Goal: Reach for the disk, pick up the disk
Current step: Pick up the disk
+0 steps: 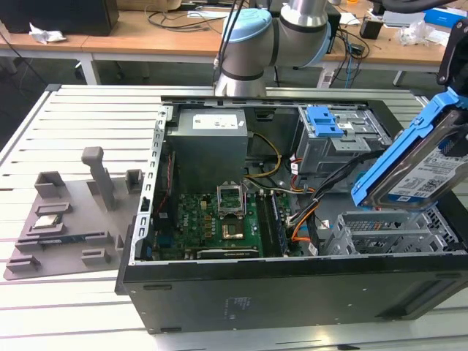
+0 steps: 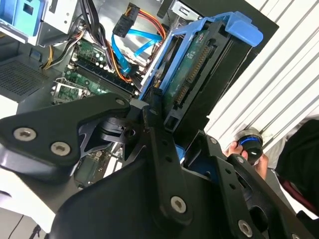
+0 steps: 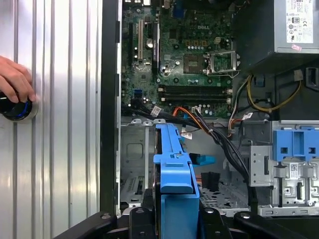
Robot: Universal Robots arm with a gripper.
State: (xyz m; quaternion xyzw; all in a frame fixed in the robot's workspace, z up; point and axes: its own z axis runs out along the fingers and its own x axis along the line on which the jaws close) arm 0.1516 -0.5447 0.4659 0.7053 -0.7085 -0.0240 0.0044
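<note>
Disk (image 1: 417, 164) clamped in claw (image 3: 174, 219); lifted above case (image 1: 292, 292)

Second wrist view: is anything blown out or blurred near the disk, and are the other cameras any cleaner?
In the second wrist view the slatted table beside the disk glares white, and the near gripper linkage looks dark and soft. In the first wrist view the motherboard is evenly lit. In the exterior view the disk looks slightly smeared.

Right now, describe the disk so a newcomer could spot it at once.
Find the open black computer case on the slatted table. Above its corner on the exterior view's right, the disk is held tilted in the air, clear of the empty metal bay below. Unlike the blue clip fixed on the grey cage, it is a silver drive with a label and blue bracket, clamped in the gripper.
</note>
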